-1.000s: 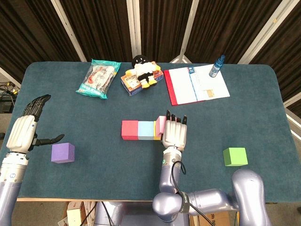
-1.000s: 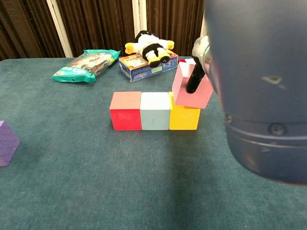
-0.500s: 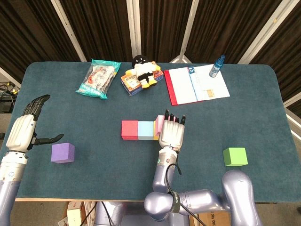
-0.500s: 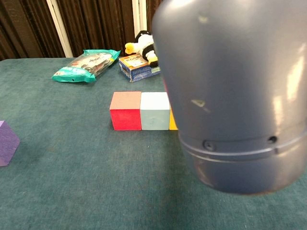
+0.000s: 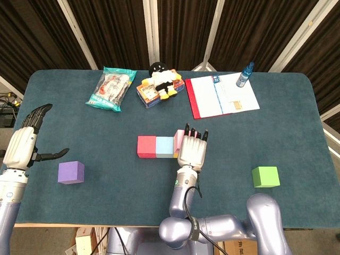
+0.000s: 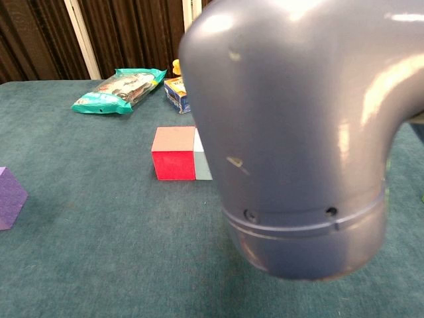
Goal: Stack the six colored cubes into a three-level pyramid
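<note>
A red cube (image 5: 146, 146) and a light blue cube (image 5: 165, 147) stand side by side mid-table, with a sliver of yellow cube (image 5: 176, 154) beside them. My right hand (image 5: 192, 151) holds a pink cube (image 5: 179, 139) over the yellow one and hides most of both. A green cube (image 5: 265, 176) sits alone at the right front and a purple cube (image 5: 71, 172) at the left front. My left hand (image 5: 24, 146) hovers open left of the purple cube. In the chest view my right arm (image 6: 291, 132) blocks the yellow cube, the pink cube and part of the blue cube (image 6: 201, 159).
Along the back of the table lie a snack bag (image 5: 109, 87), a plush penguin on a small box (image 5: 158, 82), an open red book (image 5: 220, 95) and a blue bottle (image 5: 245, 74).
My right hand has shifted slightly left with the pink cube, and the arm now covers far more of the chest view. My left hand drifted a little left.
</note>
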Robot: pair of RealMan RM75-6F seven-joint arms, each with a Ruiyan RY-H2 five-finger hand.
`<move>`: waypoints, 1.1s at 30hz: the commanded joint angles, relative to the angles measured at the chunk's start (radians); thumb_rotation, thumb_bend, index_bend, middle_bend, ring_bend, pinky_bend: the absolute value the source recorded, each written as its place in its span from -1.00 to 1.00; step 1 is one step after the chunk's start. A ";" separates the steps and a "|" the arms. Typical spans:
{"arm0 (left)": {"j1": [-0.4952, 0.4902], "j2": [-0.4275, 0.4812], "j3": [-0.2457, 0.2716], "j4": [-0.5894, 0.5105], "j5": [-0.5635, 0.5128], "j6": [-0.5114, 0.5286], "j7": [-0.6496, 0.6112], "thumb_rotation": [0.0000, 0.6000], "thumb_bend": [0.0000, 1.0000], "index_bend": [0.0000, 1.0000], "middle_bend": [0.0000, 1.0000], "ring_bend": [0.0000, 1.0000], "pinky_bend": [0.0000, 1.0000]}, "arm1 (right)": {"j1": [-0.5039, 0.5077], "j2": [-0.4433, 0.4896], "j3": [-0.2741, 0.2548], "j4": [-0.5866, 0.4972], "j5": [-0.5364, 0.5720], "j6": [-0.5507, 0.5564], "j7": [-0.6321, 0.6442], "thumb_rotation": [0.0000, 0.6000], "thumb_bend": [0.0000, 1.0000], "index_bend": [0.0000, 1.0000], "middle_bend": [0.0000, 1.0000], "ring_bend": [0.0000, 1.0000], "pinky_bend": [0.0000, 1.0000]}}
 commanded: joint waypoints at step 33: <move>-0.003 0.003 -0.003 0.003 -0.010 -0.007 -0.011 1.00 -0.90 -1.00 -0.90 -1.00 -1.00 | 0.001 -0.053 0.011 0.054 -0.055 -0.041 -0.047 1.00 0.06 -1.00 -0.09 -0.60 -1.00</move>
